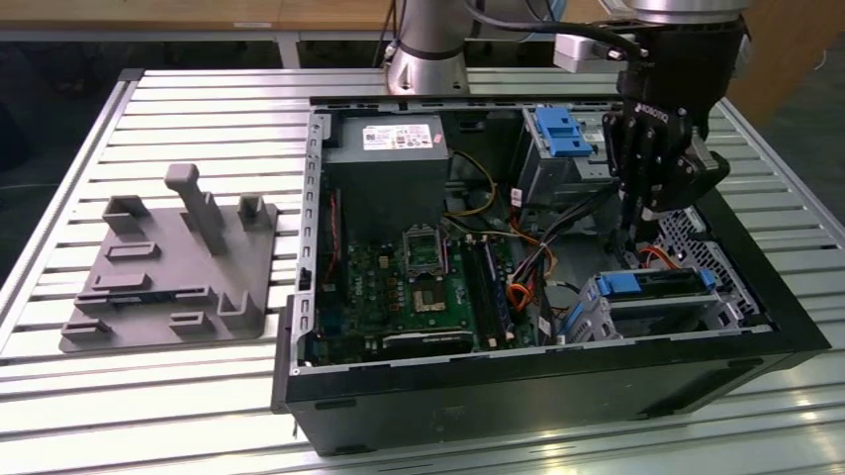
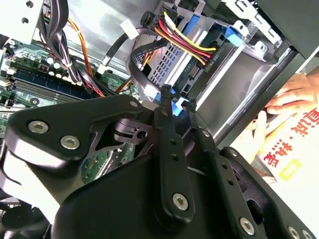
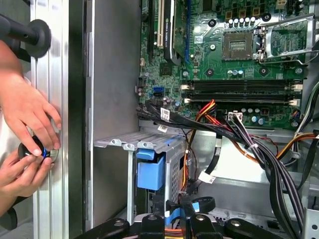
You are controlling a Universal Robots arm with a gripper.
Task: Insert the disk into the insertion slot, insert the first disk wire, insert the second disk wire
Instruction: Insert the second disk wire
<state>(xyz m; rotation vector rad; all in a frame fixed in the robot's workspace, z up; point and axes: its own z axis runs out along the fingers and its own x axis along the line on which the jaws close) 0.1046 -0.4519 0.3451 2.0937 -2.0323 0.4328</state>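
1. The claw point(image 1: 650, 218) is hanging inside an open computer case point(image 1: 528, 381) that is lying on the desk point(image 1: 198, 109).
2. Its fingers are drawn narrow, pinching a blue plug point(image 2: 173, 106) on a black cable.
3. The disk point(image 1: 656, 284) is sitting in the insertion slot point(image 1: 667, 317), just ahead of the claw's tips.

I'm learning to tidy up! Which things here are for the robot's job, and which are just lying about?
For the job: claw, blue-tipped wire, disk, insertion slot.
Just lying about: grey stand, motherboard, big cage, person's hands.
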